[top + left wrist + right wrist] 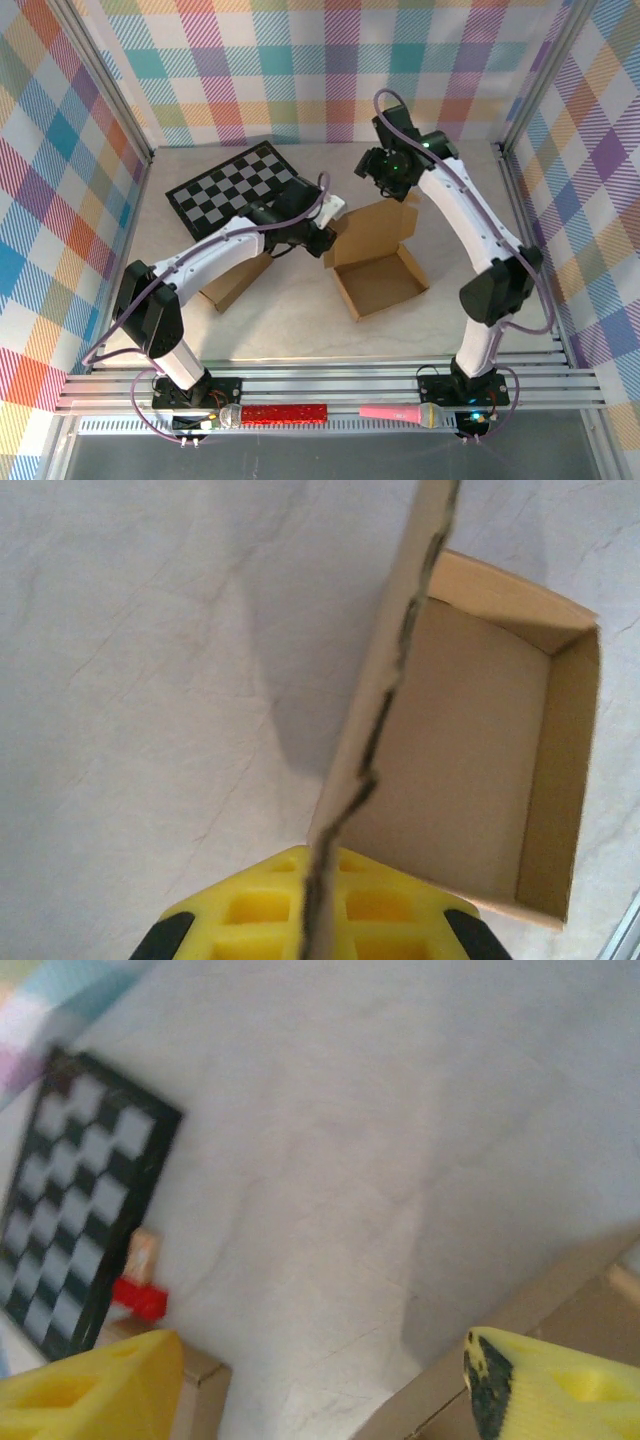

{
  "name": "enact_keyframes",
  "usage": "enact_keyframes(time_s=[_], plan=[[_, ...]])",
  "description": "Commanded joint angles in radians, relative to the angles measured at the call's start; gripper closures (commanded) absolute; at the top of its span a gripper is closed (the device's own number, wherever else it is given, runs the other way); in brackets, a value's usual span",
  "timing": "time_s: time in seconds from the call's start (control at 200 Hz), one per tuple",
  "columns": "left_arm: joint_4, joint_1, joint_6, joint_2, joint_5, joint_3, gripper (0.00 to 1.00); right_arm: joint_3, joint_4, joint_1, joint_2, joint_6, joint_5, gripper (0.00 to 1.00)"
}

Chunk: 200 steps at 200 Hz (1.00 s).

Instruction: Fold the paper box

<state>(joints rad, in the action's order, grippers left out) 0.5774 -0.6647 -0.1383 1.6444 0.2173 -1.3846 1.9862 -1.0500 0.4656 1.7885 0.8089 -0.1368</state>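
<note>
The brown paper box (378, 275) lies open at the table's centre, its tray facing up and its lid panel (375, 228) raised behind it. My left gripper (328, 230) is at the lid's left edge. In the left wrist view the yellow fingers (250, 915) are shut on the thin cardboard flap (390, 680), which stands on edge beside the tray (470, 770). My right gripper (392, 168) hovers above the back of the lid. Its fingers (100, 1385) stand wide open over bare table, with the box's cardboard edge (520, 1310) below them.
A black-and-white chessboard (235, 185) lies at the back left. A second cardboard box (235, 282) sits under my left arm. A red bar (285, 412) and a pink microphone (400, 412) rest on the front rail. Metal frame posts line both sides.
</note>
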Motion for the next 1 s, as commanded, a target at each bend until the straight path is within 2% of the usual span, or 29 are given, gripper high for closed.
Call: enact_keyframes(time_s=[0.0, 0.145, 0.34, 0.505, 0.6, 0.995], plan=[[0.109, 0.068, -0.119, -0.036, 0.105, -0.025, 1.00, -0.074, 0.167, -0.045, -0.115, -0.426, 0.185, 0.23], [0.222, 0.109, -0.286, -0.041, 0.113, -0.051, 1.00, -0.181, 0.148, -0.167, -0.170, -0.579, 0.389, 0.23], [0.243, 0.179, -0.356, -0.051, 0.072, -0.052, 1.00, -0.437, 0.263, -0.226, -0.308, -0.724, 0.505, 0.31], [0.239, 0.191, -0.366, -0.033, 0.076, -0.065, 1.00, -0.662, 0.359, -0.228, -0.427, -0.743, 0.511, 0.39], [0.234, 0.192, -0.366, -0.023, 0.075, -0.064, 1.00, -0.779, 0.409, -0.229, -0.492, -0.729, 0.483, 0.40], [0.227, 0.193, -0.329, -0.005, 0.057, -0.082, 1.00, -0.911, 0.338, -0.225, -0.587, -0.759, 0.513, 0.46]])
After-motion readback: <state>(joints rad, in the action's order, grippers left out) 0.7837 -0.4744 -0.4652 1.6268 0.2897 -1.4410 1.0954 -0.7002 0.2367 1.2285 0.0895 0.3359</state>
